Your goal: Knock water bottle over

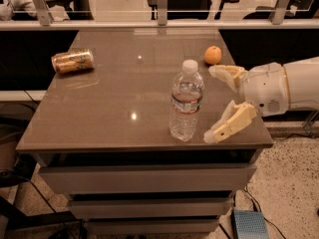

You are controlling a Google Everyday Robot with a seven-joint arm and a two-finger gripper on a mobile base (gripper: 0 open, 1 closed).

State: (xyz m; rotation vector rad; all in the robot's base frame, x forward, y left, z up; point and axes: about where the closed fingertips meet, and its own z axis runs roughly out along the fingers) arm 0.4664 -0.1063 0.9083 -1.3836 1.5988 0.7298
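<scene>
We find the water bottle (186, 103) standing upright on the brown table (99, 113), right of centre and close to the near edge, its white cap on and a narrow label band round its middle; nothing touches it. Our gripper (210, 104) hangs just to the right of it, reaching in from the right above the table's near right corner; its two fingers are spread wide apart, the far finger (227, 75) about level with the bottle's shoulder and the near finger (230, 124) slanting down toward its base. We read this open pose as a broad face for a sideways push, not a grasp, since the task asks only that the bottle topple. A gold can (73, 61) lies on its side at the far left and an orange (213, 55) sits at the far right, both well apart from the bottle. The push is not yet made; we judge that contact high on the body would tip it, while a touch near the base might merely slide it; with the near edge so close, a roll off the table is the risk.
</scene>
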